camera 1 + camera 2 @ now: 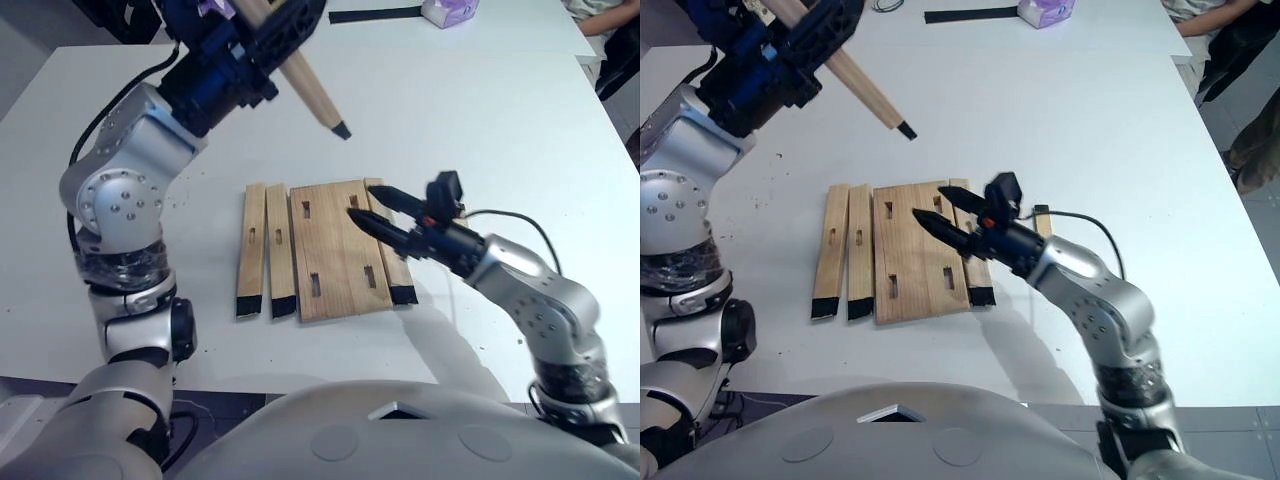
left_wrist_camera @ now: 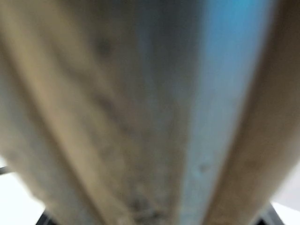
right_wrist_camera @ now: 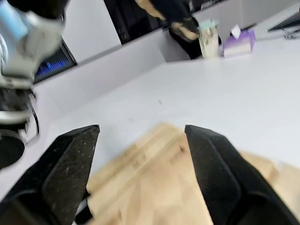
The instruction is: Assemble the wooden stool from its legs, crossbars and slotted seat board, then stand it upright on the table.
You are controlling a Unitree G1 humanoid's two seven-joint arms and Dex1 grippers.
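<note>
My left gripper [image 1: 272, 32] is raised high over the far left of the table, shut on a square-edged wooden leg [image 1: 315, 95]. The leg slants down to the right and ends in a black tip; its wood [image 2: 117, 117] sits very close to the lens in the left wrist view. The slotted seat board [image 1: 335, 250] lies flat on the table. Two slotted legs [image 1: 253, 245] lie side by side to its left, and a third [image 1: 400, 275] lies along its right edge. My right gripper [image 1: 370, 203] hovers open well above the board's right part, with nothing between its fingers [image 3: 70, 164].
A purple tissue box [image 1: 448, 10] and a black strip [image 1: 375, 14] sit at the table's far edge. A thin cable [image 1: 510, 215] loops by my right wrist. White table surface [image 1: 500, 120] stretches to the right and behind the board.
</note>
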